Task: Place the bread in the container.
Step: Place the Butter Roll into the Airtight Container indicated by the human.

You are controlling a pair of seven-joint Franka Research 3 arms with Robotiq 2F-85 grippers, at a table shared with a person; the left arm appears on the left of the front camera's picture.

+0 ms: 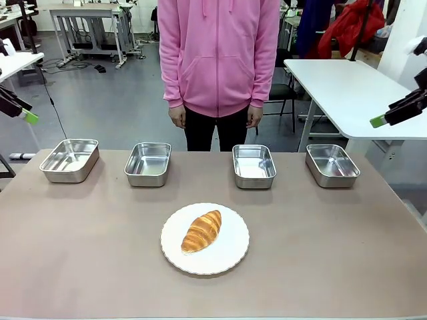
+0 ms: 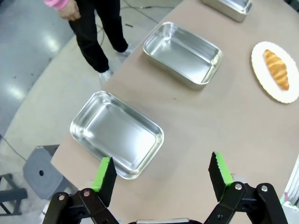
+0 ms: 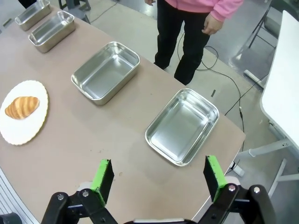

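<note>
**Front view:** a golden-brown, ridged croissant-shaped bread [image 1: 201,231] lies on a round white scalloped plate [image 1: 230,257] mid-way across the brown tabletop [image 1: 333,253]. It is well apart from the row of four shiny rectangular stainless-steel pans [image 1: 147,163] along the far edge, where a person in a pink hoodie [image 1: 218,53] stands. Both arms are cut off at the picture's sides.

**Left wrist view:** the left jaws, with green pads [image 2: 103,173], stand wide apart and empty. The end pan [image 2: 117,134] lies beyond them, and the plate is cropped.

**Right wrist view:** the right jaws are equally wide and empty, facing the opposite end pan [image 3: 182,126]. The farthest pan is cropped.
</note>
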